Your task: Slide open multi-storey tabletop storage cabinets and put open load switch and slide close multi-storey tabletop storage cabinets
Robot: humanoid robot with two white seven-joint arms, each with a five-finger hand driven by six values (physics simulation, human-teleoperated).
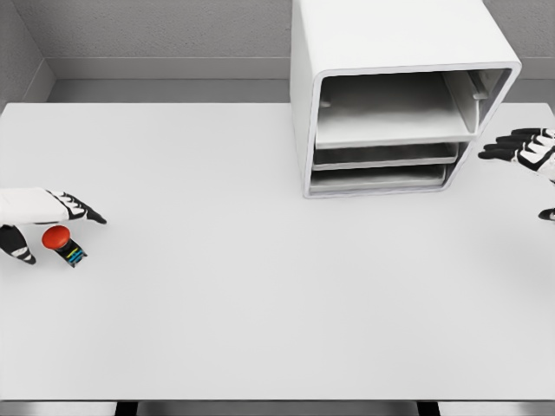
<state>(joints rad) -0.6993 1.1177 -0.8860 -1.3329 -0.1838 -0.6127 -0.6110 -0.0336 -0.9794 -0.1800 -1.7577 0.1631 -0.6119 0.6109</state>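
Observation:
A white multi-storey cabinet [395,91] stands at the back of the table, right of the middle, its front facing me with three shallow grey drawers stacked inside. The load switch [62,243], with a red round cap and a small dark base, lies near the table's left edge. My left hand [48,227] hovers right over it, fingers spread on either side and not closed on it. My right hand [525,149] floats at the right edge, just right of the cabinet's front, fingers stretched toward it and holding nothing.
The white table [260,303] spreads wide in front of the cabinet. A grey wall runs behind it. The table's front edge lies near the bottom of the view.

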